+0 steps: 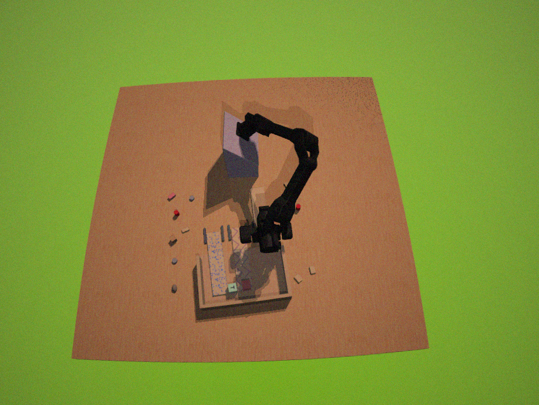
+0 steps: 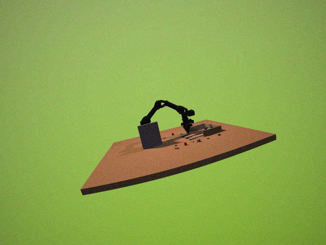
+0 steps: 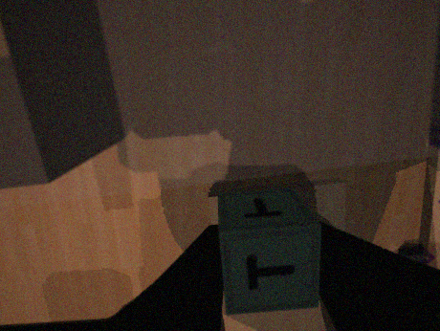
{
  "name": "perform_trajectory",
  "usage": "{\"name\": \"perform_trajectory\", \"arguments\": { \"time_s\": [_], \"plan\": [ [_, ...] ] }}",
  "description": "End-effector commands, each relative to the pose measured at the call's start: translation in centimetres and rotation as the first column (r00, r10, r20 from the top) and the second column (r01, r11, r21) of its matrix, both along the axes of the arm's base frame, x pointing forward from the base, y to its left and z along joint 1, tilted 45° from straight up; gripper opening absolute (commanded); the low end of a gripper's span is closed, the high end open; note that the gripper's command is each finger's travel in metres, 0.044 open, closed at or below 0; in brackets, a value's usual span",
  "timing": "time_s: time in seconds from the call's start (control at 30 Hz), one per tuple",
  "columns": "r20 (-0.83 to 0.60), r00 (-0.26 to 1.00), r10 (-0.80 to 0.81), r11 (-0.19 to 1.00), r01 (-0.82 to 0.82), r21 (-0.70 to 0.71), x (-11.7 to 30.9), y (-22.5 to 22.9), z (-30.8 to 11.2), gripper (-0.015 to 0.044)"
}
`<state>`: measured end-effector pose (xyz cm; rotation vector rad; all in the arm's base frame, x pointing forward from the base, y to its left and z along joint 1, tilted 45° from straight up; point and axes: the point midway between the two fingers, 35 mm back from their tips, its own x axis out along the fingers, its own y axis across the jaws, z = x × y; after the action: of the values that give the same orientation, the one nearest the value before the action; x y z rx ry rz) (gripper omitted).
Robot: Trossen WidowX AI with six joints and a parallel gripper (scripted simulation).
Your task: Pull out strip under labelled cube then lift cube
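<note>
My gripper (image 2: 187, 132) (image 3: 259, 231) points down, with a finger against each side of a teal cube (image 3: 271, 270) marked T. It is shut on that cube. A plain pale strip (image 1: 258, 191) (image 3: 273, 321) runs under the gripper toward the arm's base; I cannot tell whether the cube touches it. The arm hides the cube in the top view. A speckled strip (image 1: 216, 265) and a zigzag strip (image 1: 244, 261) lie side by side in the tray. A light green cube (image 1: 232, 287) marked T and a dark red cube (image 1: 246, 284) sit at their far ends.
The low-walled tray (image 1: 246, 302) (image 2: 212, 131) has low sides. Short dark rails (image 1: 205, 236) (image 1: 221, 233) stand near the strips' near ends. A violet block (image 1: 241, 167) (image 2: 150, 135) stands by the arm's base. A red cylinder (image 1: 176, 212) (image 2: 185, 143) and several small pieces lie around.
</note>
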<state>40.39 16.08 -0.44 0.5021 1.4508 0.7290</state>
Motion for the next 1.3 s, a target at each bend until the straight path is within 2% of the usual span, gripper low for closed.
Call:
{"name": "perform_trajectory", "arguments": {
  "time_s": [0.0,0.13,0.63,0.83,1.27],
  "plan": [
    [0.001,1.0,0.0,1.0,0.0,0.0,0.0,0.0,0.1,0.0098],
    [0.001,1.0,0.0,1.0,0.0,0.0,-0.2,-0.2,0.2,0.0],
    [-0.007,1.0,-0.002,1.0,0.002,-0.004,-5.4,-4.2,1.8,0.0],
    [-0.008,1.0,-0.002,1.0,0.002,-0.004,-5.9,-4.4,1.9,0.0],
    [-0.011,1.0,-0.002,1.0,0.002,-0.005,-10.4,-5.4,1.0,0.0]
  ]
}}
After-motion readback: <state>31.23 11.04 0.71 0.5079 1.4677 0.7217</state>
